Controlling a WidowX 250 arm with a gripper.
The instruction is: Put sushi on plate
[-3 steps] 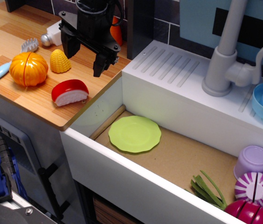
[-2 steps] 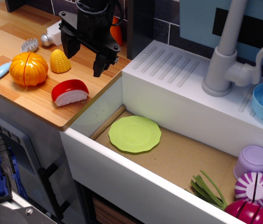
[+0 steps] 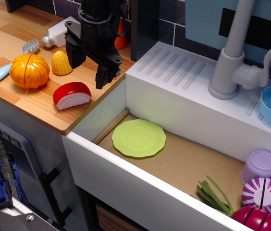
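The sushi (image 3: 72, 95) lies on the worktop (image 3: 10, 43), with the pumpkin (image 3: 29, 70) at ten o'clock. The plate (image 3: 139, 138) sits in the sink (image 3: 188, 166), at four o'clock from the sushi.

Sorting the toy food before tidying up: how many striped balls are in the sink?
1: a striped ball at the sink's right end, below the purple cup and above a magenta ball. The front wall may hide others.
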